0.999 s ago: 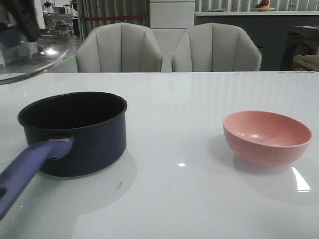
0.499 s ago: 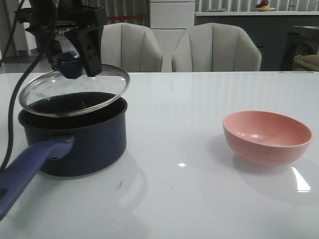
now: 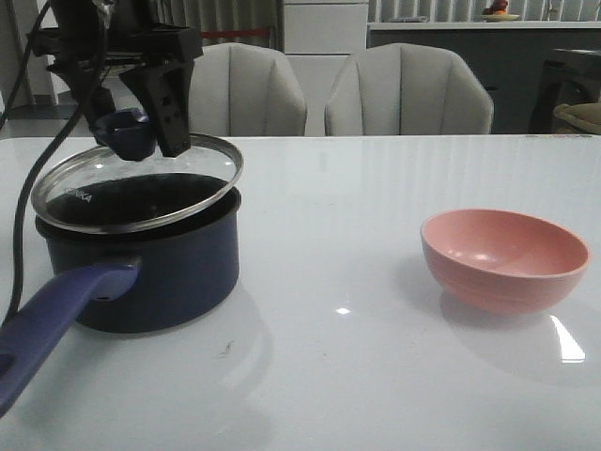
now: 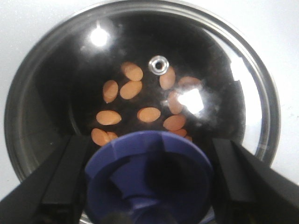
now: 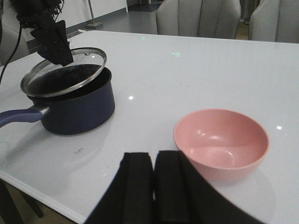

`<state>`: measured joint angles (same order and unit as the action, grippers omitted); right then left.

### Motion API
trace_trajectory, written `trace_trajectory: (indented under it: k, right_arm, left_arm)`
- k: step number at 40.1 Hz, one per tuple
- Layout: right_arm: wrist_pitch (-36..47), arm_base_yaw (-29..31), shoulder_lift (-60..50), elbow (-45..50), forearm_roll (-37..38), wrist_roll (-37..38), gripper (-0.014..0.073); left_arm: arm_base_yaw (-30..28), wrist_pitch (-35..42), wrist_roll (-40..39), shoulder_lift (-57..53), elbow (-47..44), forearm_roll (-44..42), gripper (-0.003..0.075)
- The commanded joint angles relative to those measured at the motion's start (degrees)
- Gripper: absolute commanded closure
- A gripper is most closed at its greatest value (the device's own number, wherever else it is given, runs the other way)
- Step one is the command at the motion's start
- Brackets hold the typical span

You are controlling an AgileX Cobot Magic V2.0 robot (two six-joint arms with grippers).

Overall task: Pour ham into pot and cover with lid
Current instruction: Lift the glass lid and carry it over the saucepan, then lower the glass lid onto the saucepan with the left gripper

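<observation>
A: How is that lid [image 3: 131, 183] going to handle?

B: It is glass with a steel rim, so stiff, breakable and probably slippery. The left claw [image 3: 131, 127] is gripping its blue knob [image 4: 149, 179], the sensible hold, and holding it tilted over the pot [image 3: 141, 258] at the desk's [image 3: 376, 376] left.

A: Any writing?

B: "KONKA" is showing in white on the glass. The ham [image 4: 140, 105] is lying inside the pot. Rightward, the pink bowl [image 3: 504, 258] is sitting empty, and the right claw [image 5: 154, 179] is hanging closed, holding nothing.
</observation>
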<state>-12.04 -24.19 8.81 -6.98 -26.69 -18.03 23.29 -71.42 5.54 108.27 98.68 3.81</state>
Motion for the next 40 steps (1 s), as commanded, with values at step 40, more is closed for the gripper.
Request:
trace_trajectory:
  k: [40]
  right_arm:
    - [4.55,-0.01,0.52,-1.48,-0.14,-0.48,0.0447]
  left_arm:
    - [-2.63,-0.29,-1.83,-0.76,3.65,4.12,0.0469]
